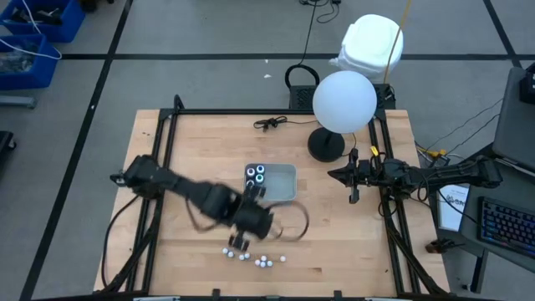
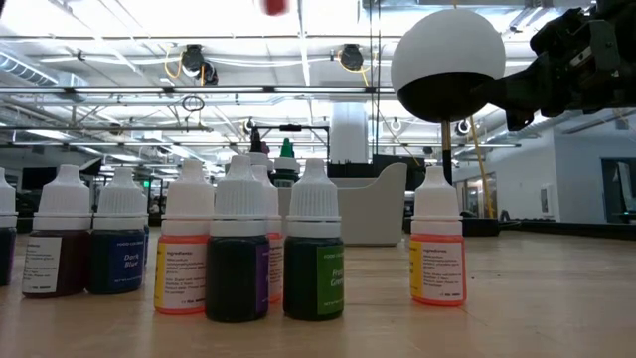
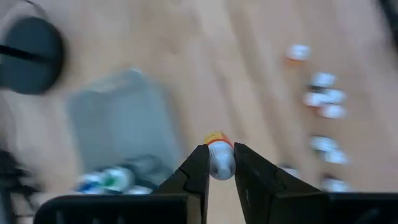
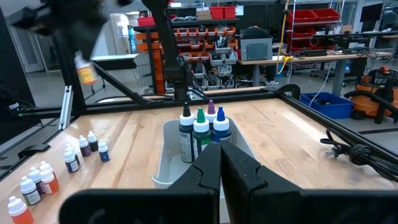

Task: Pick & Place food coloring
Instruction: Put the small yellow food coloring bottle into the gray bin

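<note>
Wooden table (image 1: 334, 242) in a workshop. The left gripper (image 3: 220, 163), raised above the table between the grey tray (image 1: 284, 180) and the row of small white-capped bottles (image 1: 255, 257), has its jaws narrowly parted and clamped on one small orange bottle (image 3: 219, 152) roughly upright between the fingertips. Four taller bottles (image 4: 202, 132) stand in the tray. The right gripper (image 1: 352, 197), jaws fully closed and empty, waits at the table's right edge.

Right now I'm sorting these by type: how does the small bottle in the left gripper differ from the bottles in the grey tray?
The small orange bottle has a white cap; the tray bottles are dark, with pointed coloured tops. It is clearly smaller than they are. It is clamped in the left gripper, up off the table, while they stand upright together in the grey tray. Both kinds look like dropper-style food coloring.
</note>
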Available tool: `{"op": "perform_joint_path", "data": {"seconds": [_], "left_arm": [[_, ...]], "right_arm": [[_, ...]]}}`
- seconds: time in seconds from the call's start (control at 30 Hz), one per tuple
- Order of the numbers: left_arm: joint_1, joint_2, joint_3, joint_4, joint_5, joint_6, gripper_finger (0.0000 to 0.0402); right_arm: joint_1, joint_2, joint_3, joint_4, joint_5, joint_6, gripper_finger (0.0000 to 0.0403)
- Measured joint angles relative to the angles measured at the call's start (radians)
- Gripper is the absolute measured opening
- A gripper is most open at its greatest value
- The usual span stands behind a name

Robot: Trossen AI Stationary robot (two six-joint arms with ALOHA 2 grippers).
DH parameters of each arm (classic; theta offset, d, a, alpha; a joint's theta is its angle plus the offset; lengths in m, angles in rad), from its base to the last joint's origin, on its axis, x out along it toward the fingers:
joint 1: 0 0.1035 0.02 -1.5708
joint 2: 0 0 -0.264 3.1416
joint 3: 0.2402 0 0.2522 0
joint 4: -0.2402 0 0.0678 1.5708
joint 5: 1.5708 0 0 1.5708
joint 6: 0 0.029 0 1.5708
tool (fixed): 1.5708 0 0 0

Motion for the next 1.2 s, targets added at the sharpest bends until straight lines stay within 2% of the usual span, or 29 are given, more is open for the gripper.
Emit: {"op": "perform_joint_path", "data": {"seconds": [0.2, 0.37, 0.47, 0.87, 1.2], "left_arm": [[0.192, 0.008, 0.004, 0.126, -0.018, 0.164, 0.0065], [0.308, 0.057, 0.004, 0.219, -0.014, 0.185, 0.0066], [0.351, 0.106, 0.004, 0.214, 0.0, 0.189, 0.0066], [0.381, 0.271, 0.004, 0.205, 0.031, 0.233, 0.0067], [0.379, 0.282, 0.004, 0.226, 0.051, 0.221, 0.0067]], "right_arm": [[0.0, 0.0, 0.0, -0.001, 0.0, -0.006, 0.0], [0.0, 0.0, 0.0, -0.004, 0.0, -0.028, 0.0], [0.0, 0.0, 0.0, -0.004, 0.0, -0.031, 0.0], [0.0, 0.002, 0.0, -0.004, -0.003, -0.053, 0.0], [0.0, 0.003, 0.0, -0.004, -0.003, -0.053, 0.0]]}}
